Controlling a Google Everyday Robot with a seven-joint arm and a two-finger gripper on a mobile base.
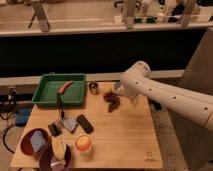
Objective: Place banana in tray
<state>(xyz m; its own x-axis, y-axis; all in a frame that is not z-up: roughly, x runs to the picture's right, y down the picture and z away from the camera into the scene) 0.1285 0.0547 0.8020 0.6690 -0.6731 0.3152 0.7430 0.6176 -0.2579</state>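
The banana (59, 148) is pale yellow and lies at the front left of the wooden table, resting in or on the rim of the dark maroon bowl (50, 161). The green tray (46, 93) stands at the back left and holds a reddish-orange sausage-shaped item (65, 86). My gripper (119, 92) is at the end of the white arm, well above the table's back right, next to a dark brown cluster (112, 100). It is far to the right of the tray and far from the banana.
A small metal cup (93, 88) stands just right of the tray. A white cup with orange inside (83, 144), a black block (84, 123), a grey-blue item (69, 123) and a brown bowl (33, 141) lie at the front left. The white arm (170, 97) spans the right side.
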